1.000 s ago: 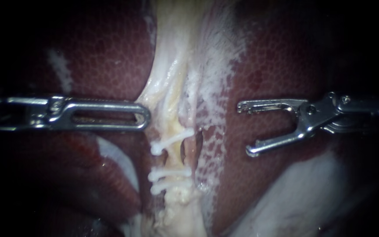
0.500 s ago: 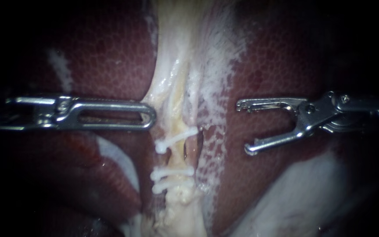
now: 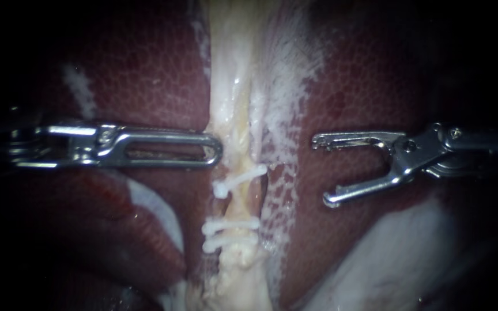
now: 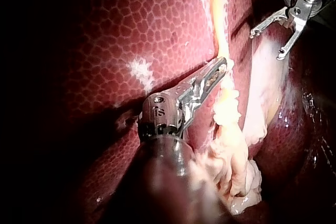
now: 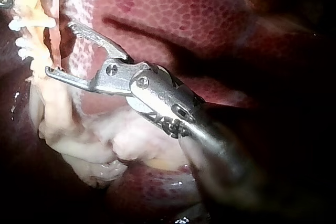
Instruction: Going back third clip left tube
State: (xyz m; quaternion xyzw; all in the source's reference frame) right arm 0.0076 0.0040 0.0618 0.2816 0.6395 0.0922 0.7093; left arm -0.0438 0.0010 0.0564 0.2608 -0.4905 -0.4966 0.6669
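Three white clips sit across the pale tube (image 3: 233,144) that runs down the middle of the endoscope view between the dark red lobes of the liver (image 3: 145,75); the upper clip (image 3: 238,178) lies slanted and apart from the others, while the middle clip (image 3: 230,225) and the lowest clip (image 3: 226,243) lie close together just below it; which is the third I cannot tell; all three are closed around the tube, their knobbed ends sticking out on its left side. The left instrument (image 3: 215,154) has its slotted jaws closed on the tube's left edge, holding it at the tip just above the upper clip; the right instrument (image 3: 320,170) hangs over the liver, well apart from the tube, its jaws spread wide and empty. Against a second ago, the left instrument has moved right with the tube's edge still held, easing its pull; the tube and its clips have shifted a little to the right against the liver; the right instrument keeps its place and the same wide spread.
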